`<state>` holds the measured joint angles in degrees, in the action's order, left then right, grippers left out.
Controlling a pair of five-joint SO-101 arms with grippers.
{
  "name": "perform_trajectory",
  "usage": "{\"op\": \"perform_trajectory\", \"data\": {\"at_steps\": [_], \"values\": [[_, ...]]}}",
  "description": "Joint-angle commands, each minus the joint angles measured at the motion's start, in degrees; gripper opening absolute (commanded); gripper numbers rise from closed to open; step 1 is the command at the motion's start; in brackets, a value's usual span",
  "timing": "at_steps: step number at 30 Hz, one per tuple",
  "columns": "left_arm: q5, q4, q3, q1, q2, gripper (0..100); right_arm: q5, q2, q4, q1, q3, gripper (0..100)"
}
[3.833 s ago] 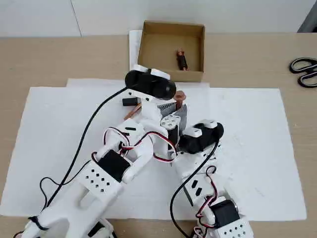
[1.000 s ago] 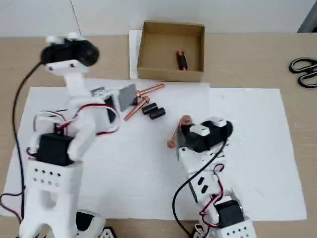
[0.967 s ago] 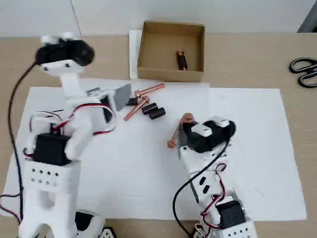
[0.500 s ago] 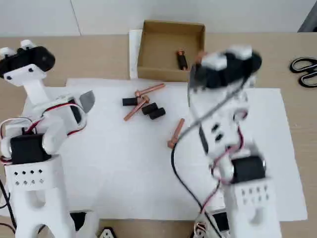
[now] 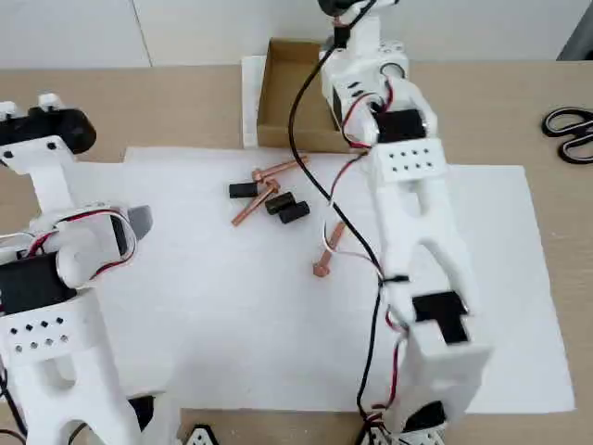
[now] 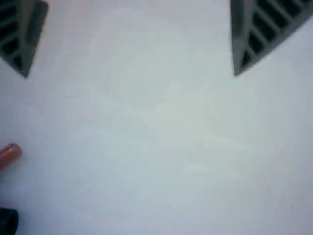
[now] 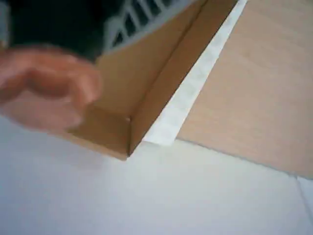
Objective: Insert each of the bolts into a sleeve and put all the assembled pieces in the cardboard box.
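Note:
My right gripper (image 7: 73, 34) is shut on an assembled piece: a blurred copper bolt head (image 7: 46, 83) under a black sleeve (image 7: 49, 22). It hangs over the cardboard box (image 7: 146, 105) by a corner. From above, the right arm stretches over the box (image 5: 283, 93), with its gripper (image 5: 347, 14) at the far wall. My left gripper (image 6: 129, 44) is open over bare white paper at the left (image 5: 139, 218). Three loose bolts (image 5: 278, 169) (image 5: 252, 206) (image 5: 329, 248) and three black sleeves (image 5: 243, 190) (image 5: 278, 201) (image 5: 295, 211) lie mid-sheet.
White paper (image 5: 482, 278) covers most of the wooden table. Scissors (image 5: 570, 130) lie at the far right edge. The right arm covers much of the box interior. A bolt tip (image 6: 10, 154) and a dark sleeve end (image 6: 7, 220) sit at the edge of the left wrist view.
The right arm has swung from mid-sheet up over the box, carrying the assembled piece. The left arm has drawn back to the left, away from the loose parts.

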<state>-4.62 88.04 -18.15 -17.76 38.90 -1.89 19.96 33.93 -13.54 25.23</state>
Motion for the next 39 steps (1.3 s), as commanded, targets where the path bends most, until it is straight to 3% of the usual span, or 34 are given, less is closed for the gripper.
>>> {"op": "perform_trajectory", "data": {"at_steps": [1, 17, 22, 29, 39], "values": [[0.4, 0.4, 2.3, -0.1, 1.3, 25, -0.1, 9.2, -1.6, 0.3, 12.5, 0.3], [1.1, 0.7, 2.3, 0.1, 1.3, 25, -0.4, 41.3, -1.2, 0.0, 40.8, 0.5], [1.2, 0.7, 2.3, 0.2, 1.3, 25, -0.5, 45.8, -1.2, 0.0, 44.3, 0.9], [1.2, 0.7, 2.3, 0.2, 1.3, 25, -0.5, 48.0, -1.1, 0.0, 45.5, 17.9], [2.0, 0.7, 2.3, 0.2, 1.3, 25, -0.6, 47.7, 3.3, -0.1, 53.9, 18.0]]}}
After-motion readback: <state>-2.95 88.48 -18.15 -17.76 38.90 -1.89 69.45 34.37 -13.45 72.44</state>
